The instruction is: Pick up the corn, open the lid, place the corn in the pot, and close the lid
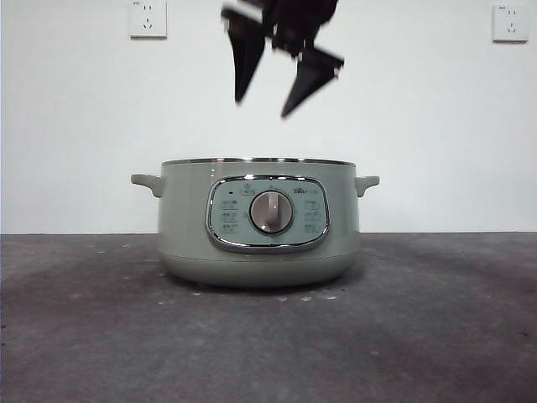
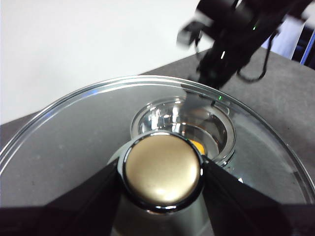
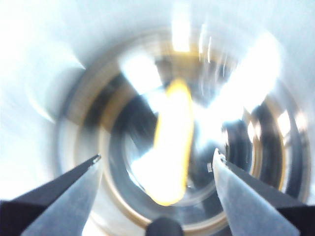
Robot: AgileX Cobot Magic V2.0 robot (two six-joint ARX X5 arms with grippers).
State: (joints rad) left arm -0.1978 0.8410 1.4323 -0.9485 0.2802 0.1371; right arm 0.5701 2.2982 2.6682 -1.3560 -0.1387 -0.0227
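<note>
The pale green pot (image 1: 260, 222) stands open in the middle of the table with no lid on it. My right gripper (image 1: 263, 107) hangs open and empty above its rim. Its wrist view is blurred; it looks down between the open jaws (image 3: 156, 156) into the shiny pot (image 3: 98, 147), where the yellow corn (image 3: 172, 142) lies. My left gripper (image 2: 162, 172) is shut on the knob (image 2: 162, 167) of the glass lid (image 2: 74, 132) and holds it off the pot, out of the front view. Through the glass I see the pot (image 2: 216, 123), a bit of orange corn (image 2: 198, 145) and the right arm (image 2: 231, 44).
The dark grey table (image 1: 436, 327) runs around the pot. A white wall with two sockets (image 1: 148, 18) stands behind. The pot's two small side handles (image 1: 147, 181) stick out to each side.
</note>
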